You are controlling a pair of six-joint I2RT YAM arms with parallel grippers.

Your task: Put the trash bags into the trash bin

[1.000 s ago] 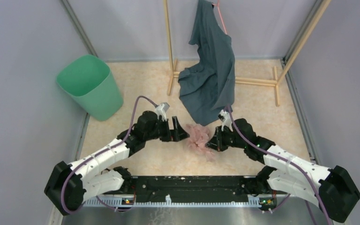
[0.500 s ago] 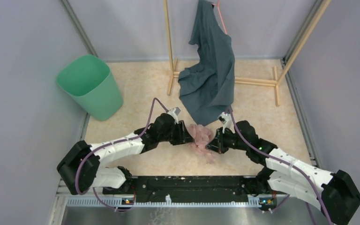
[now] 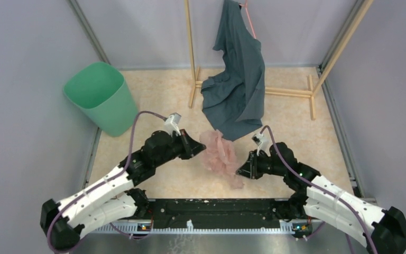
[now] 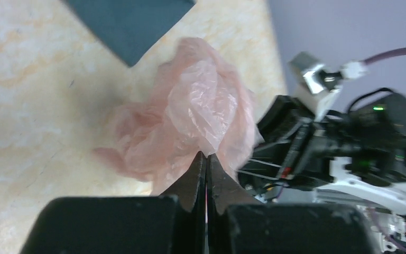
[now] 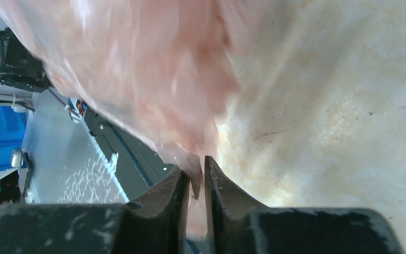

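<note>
Seemingly lifted, the trash bags [image 3: 218,152] hang outside the trash bin [image 3: 114,112].

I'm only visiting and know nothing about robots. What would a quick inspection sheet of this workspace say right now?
Surface: beige marbled table, no spills seen.
Job's things: crumpled pink trash bag, pinched by the left gripper; green trash bin far left, upright, nothing seen inside.
Clutter: dark cloth hanging on a wooden rack at the back.
Grippers: left gripper shut on the bag, right gripper slightly open.
Cables: purple cable looping over each arm.
Surroundings: plain grey walls.
</note>
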